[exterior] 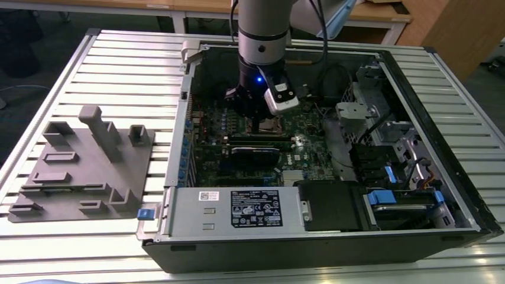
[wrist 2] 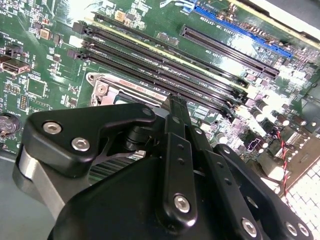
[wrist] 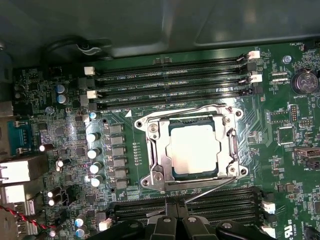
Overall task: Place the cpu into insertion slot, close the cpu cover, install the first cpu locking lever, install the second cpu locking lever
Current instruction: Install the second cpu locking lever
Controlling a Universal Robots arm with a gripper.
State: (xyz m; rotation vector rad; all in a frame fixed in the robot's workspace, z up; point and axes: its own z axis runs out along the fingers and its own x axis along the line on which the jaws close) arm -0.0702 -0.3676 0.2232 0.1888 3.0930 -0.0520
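Arm vertical, wrist down, tool (exterior: 251, 109) low, fingers (wrist 2: 177, 130) together.

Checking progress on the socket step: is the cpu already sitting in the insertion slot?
Yes: in the first wrist view the cpu lies flat inside the insertion slot, framed by the cpu cover.

Black label (exterior: 256, 208) with white print and a small white barcode sticker (exterior: 207, 196) on the silver metal housing (exterior: 189, 216) at the front of the computer case; wording too small to make out. Tiny white lettering (wrist: 122, 78) beside the memory slots (wrist: 170, 82) on the green circuit board (wrist: 260, 165), likewise illegible.
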